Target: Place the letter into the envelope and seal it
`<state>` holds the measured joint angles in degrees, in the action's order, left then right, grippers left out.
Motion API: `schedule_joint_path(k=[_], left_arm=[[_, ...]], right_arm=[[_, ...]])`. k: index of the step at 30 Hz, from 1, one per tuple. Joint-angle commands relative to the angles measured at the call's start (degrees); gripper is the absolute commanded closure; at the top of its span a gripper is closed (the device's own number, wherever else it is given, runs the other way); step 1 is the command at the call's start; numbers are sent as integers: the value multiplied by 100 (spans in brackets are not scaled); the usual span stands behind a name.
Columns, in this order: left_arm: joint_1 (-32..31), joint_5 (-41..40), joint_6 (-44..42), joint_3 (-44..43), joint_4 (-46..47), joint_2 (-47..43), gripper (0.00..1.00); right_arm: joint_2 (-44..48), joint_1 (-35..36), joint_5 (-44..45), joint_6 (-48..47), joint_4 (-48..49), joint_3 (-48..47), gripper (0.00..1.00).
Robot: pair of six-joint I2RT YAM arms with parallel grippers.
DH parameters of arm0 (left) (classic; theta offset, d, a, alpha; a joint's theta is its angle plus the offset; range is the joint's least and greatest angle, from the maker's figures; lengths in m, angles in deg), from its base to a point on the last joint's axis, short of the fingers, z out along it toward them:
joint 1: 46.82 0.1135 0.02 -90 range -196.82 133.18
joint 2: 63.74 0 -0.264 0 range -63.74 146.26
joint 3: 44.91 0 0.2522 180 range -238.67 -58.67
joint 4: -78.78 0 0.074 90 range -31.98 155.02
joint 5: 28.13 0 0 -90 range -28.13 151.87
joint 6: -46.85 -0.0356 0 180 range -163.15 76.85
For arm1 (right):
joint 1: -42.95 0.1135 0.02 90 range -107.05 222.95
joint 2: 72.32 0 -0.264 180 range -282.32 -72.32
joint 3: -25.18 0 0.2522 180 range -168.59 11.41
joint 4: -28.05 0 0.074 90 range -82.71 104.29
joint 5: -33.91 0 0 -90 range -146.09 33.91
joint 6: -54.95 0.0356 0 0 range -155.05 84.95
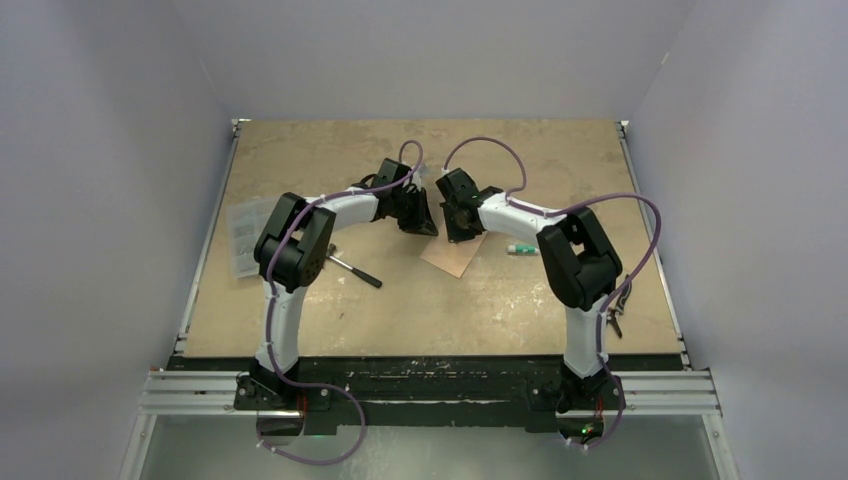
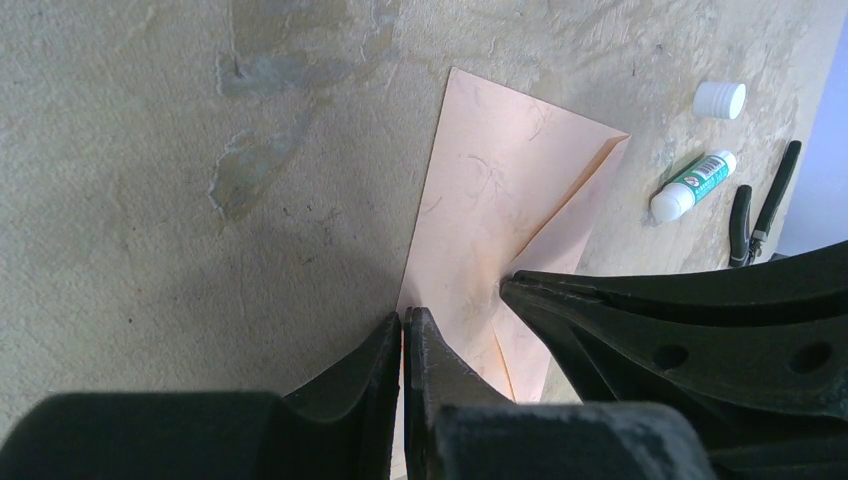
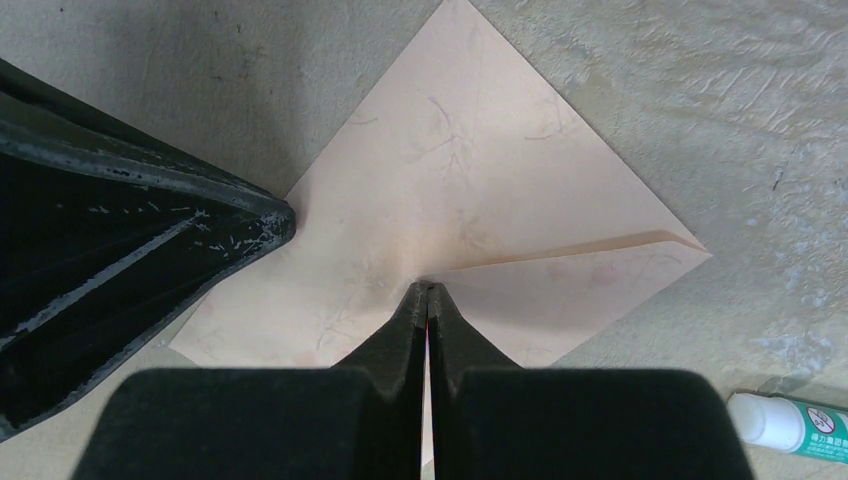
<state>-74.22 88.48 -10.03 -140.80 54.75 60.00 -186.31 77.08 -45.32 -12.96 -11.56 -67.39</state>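
Salmon-pink paper shows as one envelope (image 3: 470,170) only, its pointed flap (image 3: 590,290) folded down over the body. No separate letter is in sight, so the letter is probably already inside. The left gripper (image 2: 402,325) has its jaws all but closed on the envelope's long edge opposite the flap, apparently to anchor it, while the right gripper (image 3: 428,292) has its jaws fully closed at the flap's point, seemingly nipping or pressing it for sealing. Beyond the envelope's flap side lie one glue stick (image 2: 692,185), one loose white cap (image 2: 720,99) and one pair of pliers (image 2: 762,205), near it but not touching.
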Motion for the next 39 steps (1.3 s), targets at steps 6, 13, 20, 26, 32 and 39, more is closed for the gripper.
schedule_joint_path(k=[6,13,20,26,32,39], left_arm=[[15,-720,-478,144,-515,409,94],[66,-963,-508,135,-600,409,94],[94,-983,-522,44,-644,483,94],[103,-975,-557,35,-662,497,95],[103,-900,-578,-25,-718,604,94],[103,-558,-527,-245,-648,509,94]], right_arm=[[-195,32,602,39,74,154,100],[-237,11,1268,124,-166,261,95],[-244,-109,1308,197,-103,252,89],[-368,-400,1347,292,-11,247,90],[-409,-722,1203,453,99,146,91],[373,-725,527,180,379,-91,82]])
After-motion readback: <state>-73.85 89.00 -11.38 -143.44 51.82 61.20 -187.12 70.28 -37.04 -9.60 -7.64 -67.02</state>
